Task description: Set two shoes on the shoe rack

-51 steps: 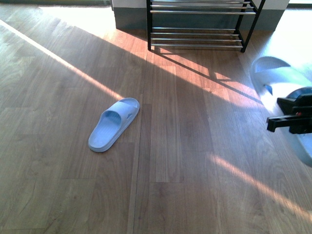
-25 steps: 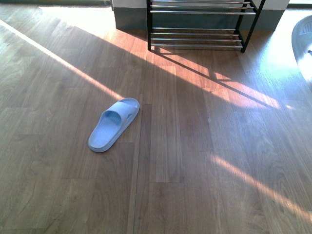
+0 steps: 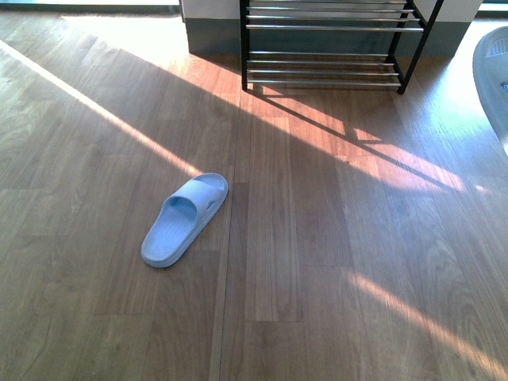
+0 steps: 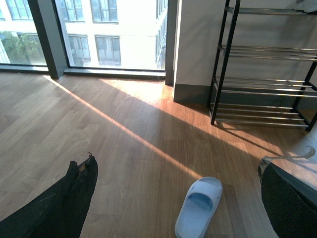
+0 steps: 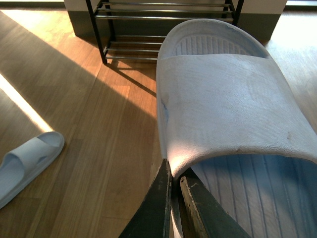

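Shoe rack (image 3: 325, 48) upper centre of front view. Held pale blue slide (image 3: 494, 79) at right edge, my right gripper (image 5: 174, 173) pinched on its strap; second slide (image 3: 184, 220) lower left on floor. Left gripper (image 4: 176, 163) spread, empty. Plan: keep sole level, land it across rods.

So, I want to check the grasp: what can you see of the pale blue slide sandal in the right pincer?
The pale blue foam slide sandal has a broad, faintly scuffed band, a ridged footbed and a raised rim. The right pincer is shut on the band's edge; nothing else touches it. It hangs above the wooden floor, its far end toward the black metal shoe rack with silver rods. The front view shows only its edge, far right.
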You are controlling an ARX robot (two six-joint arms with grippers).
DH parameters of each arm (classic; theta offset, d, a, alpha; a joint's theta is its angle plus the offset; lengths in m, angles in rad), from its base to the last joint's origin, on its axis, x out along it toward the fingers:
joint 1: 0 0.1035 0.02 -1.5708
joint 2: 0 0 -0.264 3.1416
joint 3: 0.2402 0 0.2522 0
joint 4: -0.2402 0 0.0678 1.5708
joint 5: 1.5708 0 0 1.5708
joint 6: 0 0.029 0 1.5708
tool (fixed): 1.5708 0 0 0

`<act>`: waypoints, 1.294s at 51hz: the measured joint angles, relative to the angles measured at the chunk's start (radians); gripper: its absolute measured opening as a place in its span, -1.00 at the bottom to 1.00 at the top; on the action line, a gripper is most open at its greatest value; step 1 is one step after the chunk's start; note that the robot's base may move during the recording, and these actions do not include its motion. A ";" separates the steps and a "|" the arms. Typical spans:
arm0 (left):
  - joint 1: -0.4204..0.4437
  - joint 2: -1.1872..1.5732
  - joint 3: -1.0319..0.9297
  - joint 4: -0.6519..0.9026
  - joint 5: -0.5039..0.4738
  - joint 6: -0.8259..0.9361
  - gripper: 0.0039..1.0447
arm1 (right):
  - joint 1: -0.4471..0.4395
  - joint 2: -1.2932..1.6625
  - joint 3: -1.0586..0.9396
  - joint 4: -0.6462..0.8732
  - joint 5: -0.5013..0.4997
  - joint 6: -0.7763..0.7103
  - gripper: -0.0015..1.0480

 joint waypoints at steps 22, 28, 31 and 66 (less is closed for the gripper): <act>0.000 0.000 0.000 0.000 -0.002 0.000 0.83 | 0.003 0.000 0.000 0.000 -0.001 0.000 -0.97; 0.000 0.000 0.000 0.000 -0.004 0.000 0.83 | 0.008 0.000 0.000 0.000 -0.003 0.000 -0.97; 0.000 0.000 0.000 0.000 -0.003 0.000 0.83 | 0.007 0.000 0.000 0.000 -0.001 0.000 -0.97; 0.000 0.000 0.000 0.000 0.000 0.000 0.83 | -0.001 0.000 0.000 -0.001 0.003 0.000 -0.97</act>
